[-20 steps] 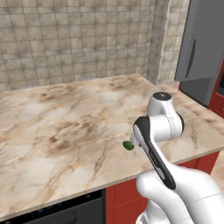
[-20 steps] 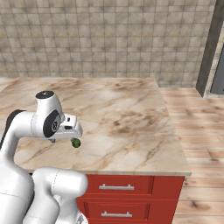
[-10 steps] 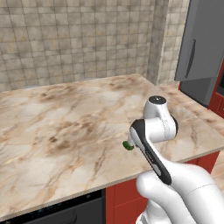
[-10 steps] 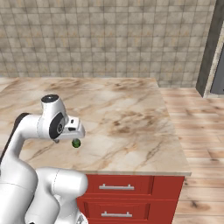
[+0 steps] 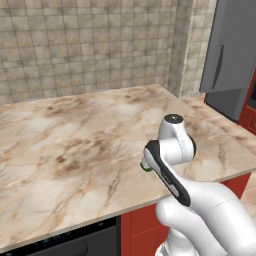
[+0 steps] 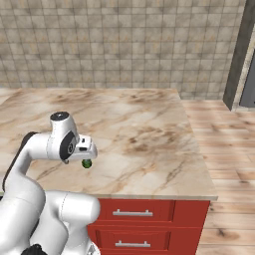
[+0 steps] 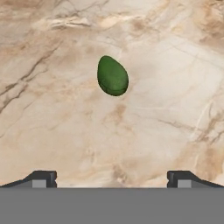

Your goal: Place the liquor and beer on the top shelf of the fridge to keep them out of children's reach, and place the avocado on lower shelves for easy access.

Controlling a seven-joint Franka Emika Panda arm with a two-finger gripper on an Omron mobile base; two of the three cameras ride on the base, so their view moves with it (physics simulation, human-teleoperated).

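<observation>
The avocado (image 7: 112, 75) is a small dark-green oval lying on the marble counter (image 5: 75, 150). In the hand view it sits ahead of my gripper (image 7: 112, 180), whose two fingertips (image 7: 43, 179) stand far apart with nothing between them. From the right base camera the gripper (image 6: 85, 155) hangs open just above the avocado (image 6: 86, 163), apart from it. From the left base camera the avocado (image 5: 145, 167) peeks out from behind my forearm. The fridge (image 5: 227, 50) shows its grey door at the far right. The liquor, the beer and the shelves are out of view.
The tiled wall (image 5: 90, 45) backs the counter. Red drawers (image 6: 144, 219) sit under the counter's front edge (image 6: 149, 194). Wooden floor (image 6: 224, 149) lies to the right, toward the fridge (image 6: 246, 55).
My wrist has shifted slightly and settled lower over the avocado. The avocado has stayed put and the jaws have stayed open.
</observation>
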